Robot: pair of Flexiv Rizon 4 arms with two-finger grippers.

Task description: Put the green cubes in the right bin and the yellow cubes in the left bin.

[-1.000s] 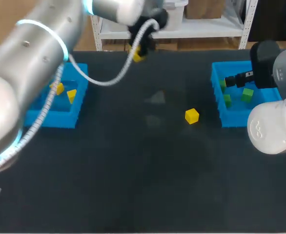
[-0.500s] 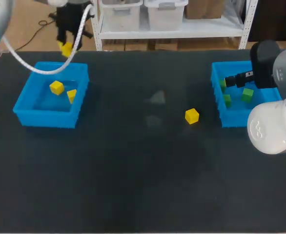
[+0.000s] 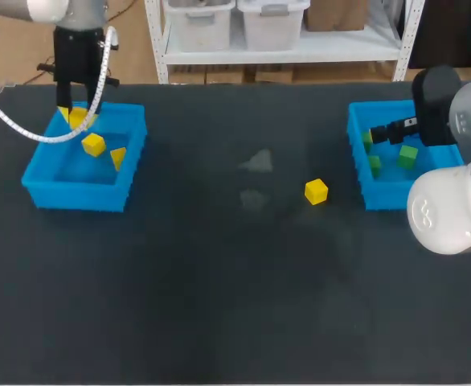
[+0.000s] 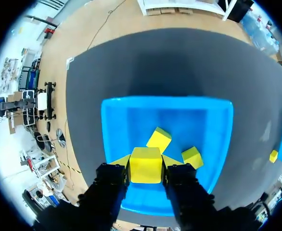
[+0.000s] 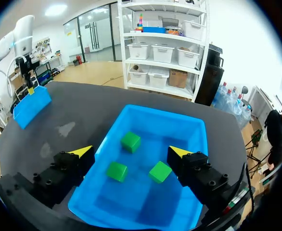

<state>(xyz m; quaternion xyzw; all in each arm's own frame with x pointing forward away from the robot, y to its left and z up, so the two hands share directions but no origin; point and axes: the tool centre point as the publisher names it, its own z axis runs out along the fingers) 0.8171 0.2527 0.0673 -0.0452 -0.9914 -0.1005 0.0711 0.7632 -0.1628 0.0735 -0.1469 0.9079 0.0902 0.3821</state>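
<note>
In the last second the left pincer [image 3: 75, 115] has swung over the left bin [image 3: 38, 193], pinching the held yellow cube [image 4: 145, 165]; a drop looks due. The loose yellow cube [image 3: 316, 191] lies well away from that bin. The right pincer [image 5: 130, 151] stands spread.

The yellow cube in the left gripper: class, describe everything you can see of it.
The yellow cube is a plain, smooth-looking block with square faces. The left gripper is shut on it, a finger against each of two opposite sides, holding it level over the left bin, apart from the two loose cubes inside.
</note>
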